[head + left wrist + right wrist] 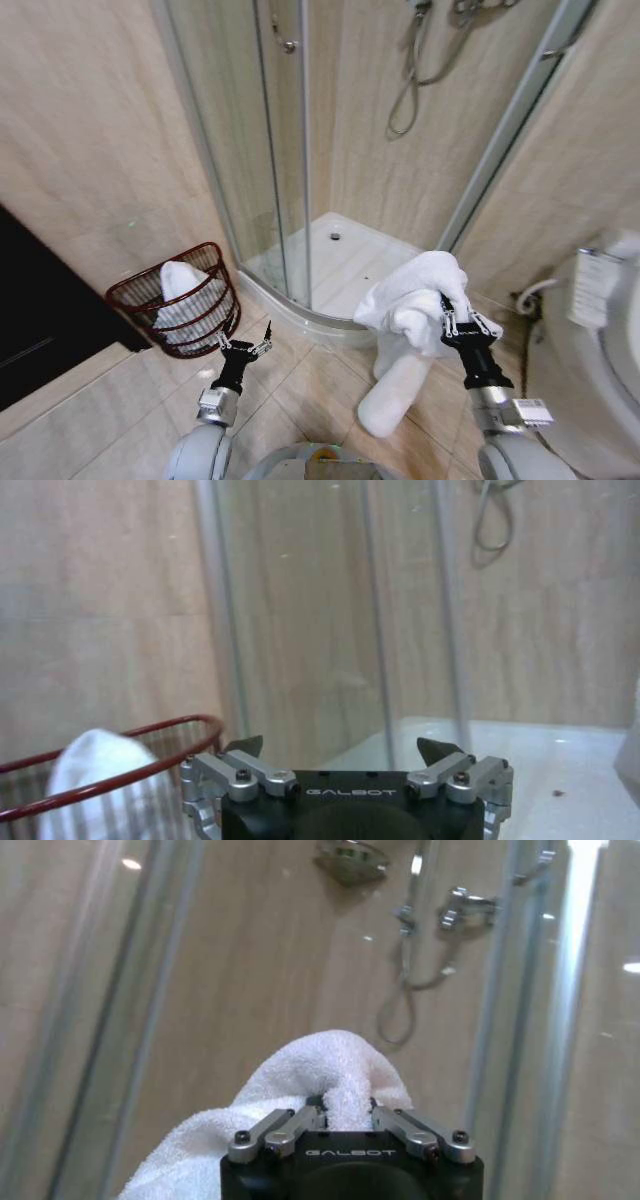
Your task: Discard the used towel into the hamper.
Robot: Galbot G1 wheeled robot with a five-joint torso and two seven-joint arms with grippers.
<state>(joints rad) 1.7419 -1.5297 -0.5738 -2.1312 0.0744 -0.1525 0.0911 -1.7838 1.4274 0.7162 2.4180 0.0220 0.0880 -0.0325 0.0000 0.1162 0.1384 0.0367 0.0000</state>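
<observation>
White used towel [415,300] bunched and lifted off the floor, hanging in folds over the front lip of the shower tray [345,262], one long rolled end drooping down to the beige floor tiles [300,385]. Pinched at a raised fold by the right gripper [459,322], fingers pressed close on the cloth; in the right wrist view the towel [320,1080] swelling up between the narrowed fingers of that gripper [347,1111], with the shower hose [405,982] on the wall beyond. Right arm reaching up and forward from the lower right, black wrist tilted slightly toward the towel.

Well apart to the left, hamper [180,298] of dark reddish-brown ribs, standing on the floor against the tiled wall [90,150], just beside the curved corner of the shower tray, already holding another white towel [185,290]. Left gripper [245,349] just in front of the hamper's near rim, fingers spread and empty, arm rising from the lower left, angled forward. In the left wrist view, the same gripper [343,744] wide apart, the hamper rim [120,742] and the white towel [100,787] beside it, glass shower door [330,615] ahead.
</observation>
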